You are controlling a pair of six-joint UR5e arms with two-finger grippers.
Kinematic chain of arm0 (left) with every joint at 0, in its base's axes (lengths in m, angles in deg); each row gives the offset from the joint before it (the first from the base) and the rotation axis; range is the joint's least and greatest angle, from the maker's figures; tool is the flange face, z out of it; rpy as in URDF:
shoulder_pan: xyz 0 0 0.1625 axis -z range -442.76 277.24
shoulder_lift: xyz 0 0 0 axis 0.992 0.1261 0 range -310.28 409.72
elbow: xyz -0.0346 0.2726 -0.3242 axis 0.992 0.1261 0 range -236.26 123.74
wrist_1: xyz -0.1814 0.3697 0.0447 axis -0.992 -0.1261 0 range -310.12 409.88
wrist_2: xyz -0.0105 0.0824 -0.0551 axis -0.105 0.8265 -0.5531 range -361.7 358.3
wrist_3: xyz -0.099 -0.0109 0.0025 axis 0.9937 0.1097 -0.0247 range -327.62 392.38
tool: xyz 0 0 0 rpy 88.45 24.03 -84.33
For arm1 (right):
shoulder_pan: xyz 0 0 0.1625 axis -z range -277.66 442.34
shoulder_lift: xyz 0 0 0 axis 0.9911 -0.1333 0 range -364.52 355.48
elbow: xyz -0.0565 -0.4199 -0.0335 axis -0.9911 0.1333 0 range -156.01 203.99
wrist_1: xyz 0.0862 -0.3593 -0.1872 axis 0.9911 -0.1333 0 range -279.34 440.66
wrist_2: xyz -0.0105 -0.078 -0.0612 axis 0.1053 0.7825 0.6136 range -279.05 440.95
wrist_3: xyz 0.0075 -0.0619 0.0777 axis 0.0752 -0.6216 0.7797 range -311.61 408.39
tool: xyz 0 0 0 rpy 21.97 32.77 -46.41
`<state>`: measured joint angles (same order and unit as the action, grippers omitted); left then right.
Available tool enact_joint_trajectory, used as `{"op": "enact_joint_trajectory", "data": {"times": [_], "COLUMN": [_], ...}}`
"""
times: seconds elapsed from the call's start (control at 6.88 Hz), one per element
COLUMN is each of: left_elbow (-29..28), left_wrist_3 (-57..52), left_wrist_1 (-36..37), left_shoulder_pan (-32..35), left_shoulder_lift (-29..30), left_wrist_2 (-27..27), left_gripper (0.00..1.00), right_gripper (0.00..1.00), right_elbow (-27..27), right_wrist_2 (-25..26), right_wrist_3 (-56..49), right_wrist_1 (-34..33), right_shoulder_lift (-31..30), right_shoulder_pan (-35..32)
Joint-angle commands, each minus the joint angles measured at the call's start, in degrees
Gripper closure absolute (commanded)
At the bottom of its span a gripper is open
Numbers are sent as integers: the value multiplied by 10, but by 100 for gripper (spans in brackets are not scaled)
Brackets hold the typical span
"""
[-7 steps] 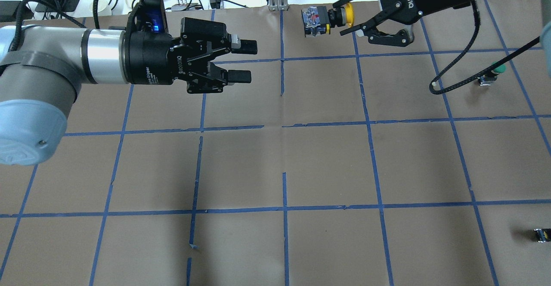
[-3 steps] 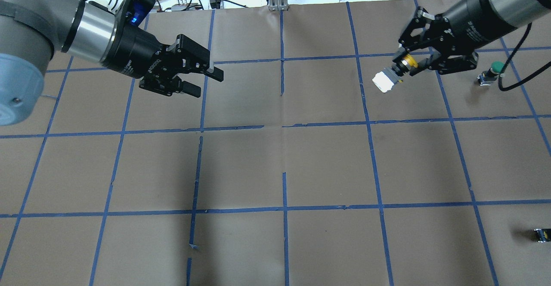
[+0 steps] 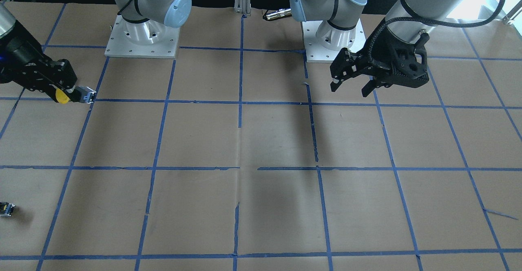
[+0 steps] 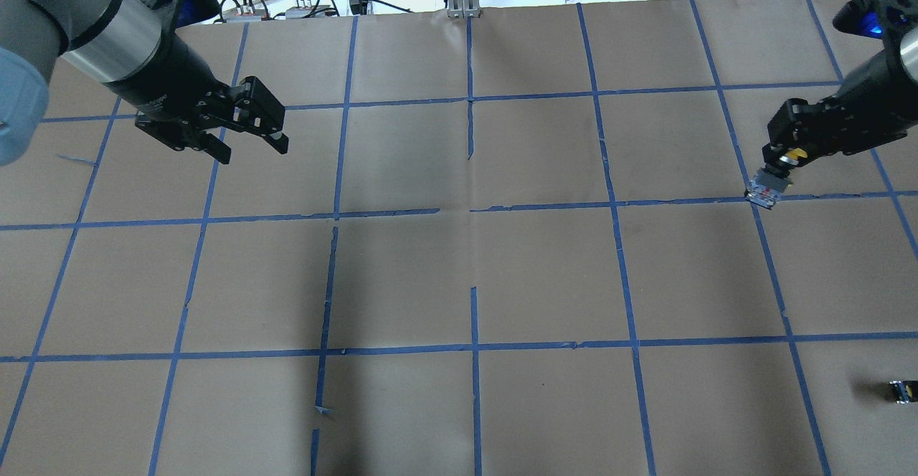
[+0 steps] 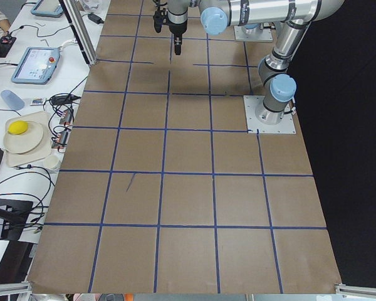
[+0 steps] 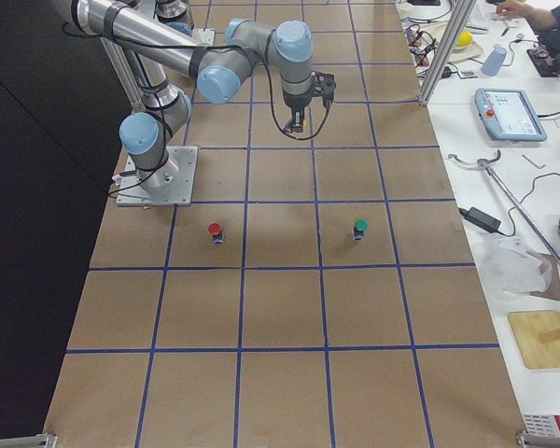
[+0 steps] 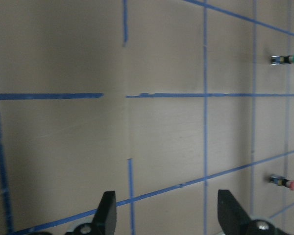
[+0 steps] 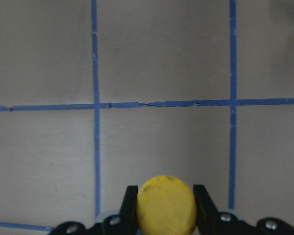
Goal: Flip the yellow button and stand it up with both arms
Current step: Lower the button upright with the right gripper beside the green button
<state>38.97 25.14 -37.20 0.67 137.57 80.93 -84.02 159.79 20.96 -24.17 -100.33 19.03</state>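
**Yellow button gripped by right claw, left claw empty**

Right claw is closed on the yellow button, over the surface on the robot's right side. The grip is at the cap end. The grey-black body sticks out past the fingertips and tilts down toward a blue tape line. Can't tell if the body touches the surface.

The right wrist view looks straight at the yellow cap, with a finger tight on each side. In the front view the same button is at the far left, projecting from the right claw.

Left claw is wide open with nothing in it. It hangs above the surface on the robot's left, well apart from the button. The left wrist view shows the left claw with only bare surface in the gap.

Also on the surface:
- red button and green button, both standing cap up
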Motion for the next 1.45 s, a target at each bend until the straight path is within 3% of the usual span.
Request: {"op": "enact_joint_trajectory", "data": {"times": [0.0,0.15,0.29,0.44,0.73,1.02,1.31], "left_elbow": [-23,-22,-31,-32,-39,-42,-41], "left_wrist_3": [-5,-2,-1,-1,-2,-1,-1], "left_wrist_1": [5,3,3,3,4,2,3], "left_shoulder_pan": [33,44,39,40,32,23,22], "left_shoulder_lift": [0,-2,2,1,1,0,1], "left_wrist_2": [122,122,117,116,82,67,67], "left_gripper": [9,0,0,0,0,0,0], "right_gripper": [79,79,79,79,80,80,80], "right_elbow": [-107,-145,-173,-184,-192,-214,-231], "right_wrist_2": [59,60,52,41,-58,-84,-111], "right_wrist_3": [-169,-208,-250,-268,-398,-463,-527], "right_wrist_1": [-235,-312,-336,-336,-339,-352,-418], "right_shoulder_lift": [-1,-1,0,1,13,21,68], "right_shoulder_pan": [26,33,55,95,176,208,251]}}
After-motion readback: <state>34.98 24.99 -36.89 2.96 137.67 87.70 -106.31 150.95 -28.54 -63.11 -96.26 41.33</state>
